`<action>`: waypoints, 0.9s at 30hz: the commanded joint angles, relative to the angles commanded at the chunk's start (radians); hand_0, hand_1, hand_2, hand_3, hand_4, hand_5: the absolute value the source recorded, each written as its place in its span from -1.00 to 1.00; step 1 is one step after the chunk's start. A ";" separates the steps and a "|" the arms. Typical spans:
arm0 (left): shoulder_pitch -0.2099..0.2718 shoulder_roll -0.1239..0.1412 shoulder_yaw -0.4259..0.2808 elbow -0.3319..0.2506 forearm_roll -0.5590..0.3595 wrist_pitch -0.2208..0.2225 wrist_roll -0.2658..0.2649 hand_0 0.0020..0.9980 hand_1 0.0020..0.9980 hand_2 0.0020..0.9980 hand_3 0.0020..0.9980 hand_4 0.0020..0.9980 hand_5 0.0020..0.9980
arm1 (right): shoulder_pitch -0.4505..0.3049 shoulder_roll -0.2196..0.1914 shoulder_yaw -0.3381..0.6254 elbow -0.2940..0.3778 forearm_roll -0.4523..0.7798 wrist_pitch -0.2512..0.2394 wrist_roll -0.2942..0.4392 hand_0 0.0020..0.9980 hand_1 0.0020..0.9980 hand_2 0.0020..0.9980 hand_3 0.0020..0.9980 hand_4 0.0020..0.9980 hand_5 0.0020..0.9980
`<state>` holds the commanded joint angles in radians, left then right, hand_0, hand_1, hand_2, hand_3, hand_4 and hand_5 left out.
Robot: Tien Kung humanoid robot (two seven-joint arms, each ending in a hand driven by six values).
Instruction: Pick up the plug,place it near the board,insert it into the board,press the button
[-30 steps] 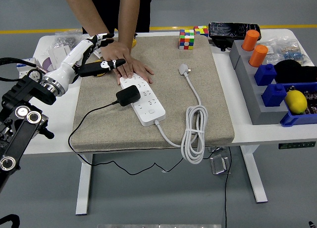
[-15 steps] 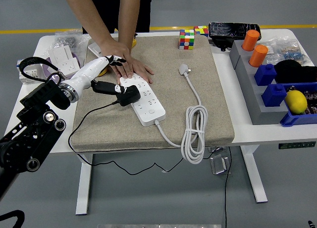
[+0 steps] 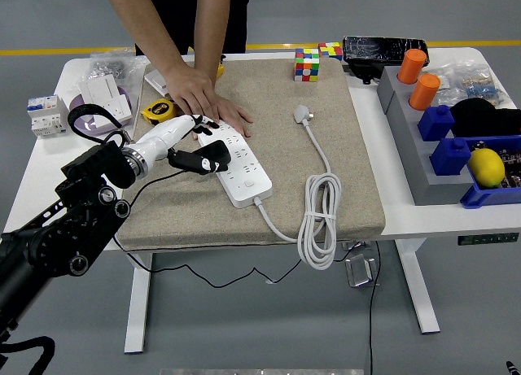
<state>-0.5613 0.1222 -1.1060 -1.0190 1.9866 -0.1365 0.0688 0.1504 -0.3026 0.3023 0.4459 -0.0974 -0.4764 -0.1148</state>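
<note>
The robot's left hand [image 3: 189, 141] grips the black plug adapter [image 3: 210, 157] with fingers curled around it, holding it against the left edge of the white power strip [image 3: 241, 165] on the beige mat [image 3: 342, 180]. A person's hand [image 3: 203, 98] presses flat on the strip's far end.

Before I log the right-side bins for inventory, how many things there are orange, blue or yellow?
Orange cylinders: 2
Blue blocks: 2
Yellow lemon: 1
Total: 5
</note>
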 joint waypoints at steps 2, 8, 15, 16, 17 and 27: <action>-0.009 -0.008 -0.003 0.025 -0.001 0.012 -0.004 0.55 0.62 0.56 0.63 1.00 -0.14 | 0.000 0.000 -0.001 0.000 0.000 0.000 0.000 0.90 0.69 0.57 0.59 1.00 1.00; -0.030 -0.021 -0.003 0.085 0.010 0.036 -0.014 0.55 0.64 0.58 0.65 1.00 -0.14 | 0.002 0.001 -0.001 0.000 0.000 0.000 0.000 0.90 0.69 0.57 0.59 1.00 1.00; -0.044 -0.034 0.004 0.144 0.018 0.053 -0.023 0.48 0.61 0.55 0.61 1.00 -0.16 | 0.002 0.000 -0.004 0.000 0.002 0.000 0.000 0.90 0.69 0.56 0.59 1.00 1.00; -0.045 -0.035 0.005 0.147 0.018 0.055 -0.024 0.48 0.61 0.55 0.61 1.00 -0.16 | 0.002 0.000 -0.005 0.000 0.003 0.000 0.000 0.90 0.69 0.56 0.59 1.00 1.00; -0.047 -0.037 0.007 0.154 0.017 0.060 -0.026 0.48 0.61 0.55 0.61 1.00 -0.16 | 0.003 -0.001 -0.005 0.000 0.003 0.000 0.000 0.90 0.69 0.56 0.59 1.00 1.00; -0.061 -0.054 0.026 0.204 0.019 0.093 -0.043 0.42 0.52 0.48 0.54 1.00 -0.18 | 0.002 -0.001 -0.011 0.000 0.004 0.000 0.001 0.90 0.69 0.56 0.59 1.00 1.00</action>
<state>-0.6221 0.0686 -1.0804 -0.8148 2.0054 -0.0435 0.0255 0.1523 -0.3034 0.2912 0.4463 -0.0933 -0.4760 -0.1138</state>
